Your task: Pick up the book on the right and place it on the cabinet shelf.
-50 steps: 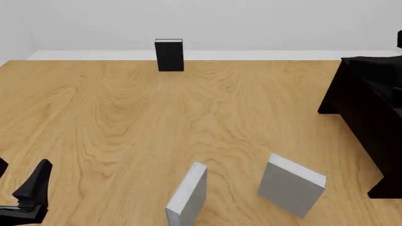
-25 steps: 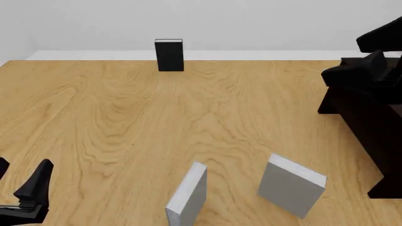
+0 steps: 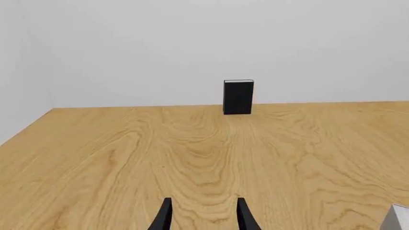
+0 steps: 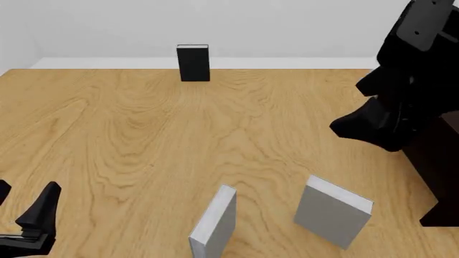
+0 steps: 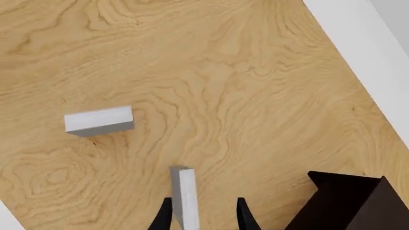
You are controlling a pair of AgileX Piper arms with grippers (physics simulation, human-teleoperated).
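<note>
The book, thick, light grey and upright, stands near the table's front right; in the right wrist view the book shows from above, lined up between the fingers but far below them. The dark cabinet stands just right of it, its shelf hidden behind my arm. My right gripper hangs open well above the table, up and slightly right of the book; in its own view the right gripper holds nothing. My left gripper rests open and empty at the front left, also seen as the left gripper.
A slimmer grey book stands left of the thick one, seen as the slimmer book from above. A black book stands at the table's far edge, also in the left wrist view. The cabinet's corner shows beside the right fingers.
My right arm has swung in from the upper right, moving left and down in front of the cabinet. The left arm and all books are unmoved.
</note>
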